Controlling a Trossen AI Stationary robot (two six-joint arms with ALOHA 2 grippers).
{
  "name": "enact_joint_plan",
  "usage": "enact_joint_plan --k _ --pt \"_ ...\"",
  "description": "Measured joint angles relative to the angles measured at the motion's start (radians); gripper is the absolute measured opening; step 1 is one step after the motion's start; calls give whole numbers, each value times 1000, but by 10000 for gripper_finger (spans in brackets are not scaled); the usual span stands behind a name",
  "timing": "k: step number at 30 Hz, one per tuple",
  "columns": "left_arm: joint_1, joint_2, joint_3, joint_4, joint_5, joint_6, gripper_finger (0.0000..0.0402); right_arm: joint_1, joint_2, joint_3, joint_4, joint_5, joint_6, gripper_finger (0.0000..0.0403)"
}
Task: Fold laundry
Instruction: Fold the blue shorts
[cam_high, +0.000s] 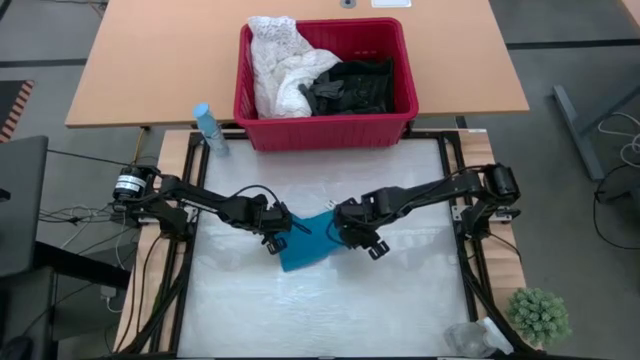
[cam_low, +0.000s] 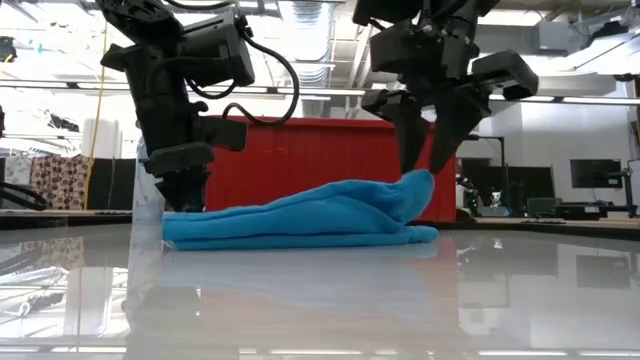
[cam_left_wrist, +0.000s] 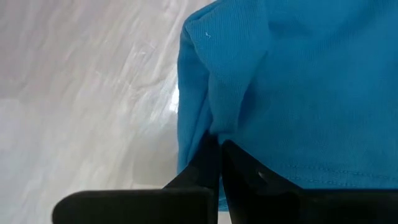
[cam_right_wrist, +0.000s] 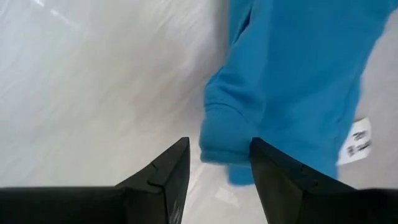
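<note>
Teal garment (cam_left_wrist: 298, 93) cut off by both wrist pictures' edges; small white label's (cam_right_wrist: 356, 142) print unreadable.

A small teal soft garment (cam_high: 305, 243) is lying bunched and partly folded on the table; white lacy garment (cam_high: 278, 62) and black clothes (cam_high: 352, 86) are sitting in the basket.

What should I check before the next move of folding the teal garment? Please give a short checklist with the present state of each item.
1. Left hand grips the teal garment: ok, shut on its edge.
2. Right hand grips the garment: not ok, its fingers stand open around a fold.
3. Garment lies on the table: ok, though bunched at the right hand's side.
4. Red basket clear of the fold: ok, it stands behind.
5. Garment fully flat: not ok, it is bunched and partly folded.
</note>
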Motion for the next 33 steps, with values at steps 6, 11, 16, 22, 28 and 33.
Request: enact_joint_plan --k 6,11,16,22,28,33 --pt "0 0 0 0 1 0 0 42 0 1 -23 -8 6 189" --pt "0 0 0 1 5 0 0 80 0 24 30 -1 32 189" --pt "0 0 0 1 13 11 0 60 0 13 11 24 113 189" --pt "0 0 0 1 26 15 0 -29 0 38 45 136 180 189" --pt "0 1 0 1 26 16 0 -200 0 50 16 25 580 189" --pt "0 1 0 7 16 15 0 -284 10 26 -13 -62 766 189"
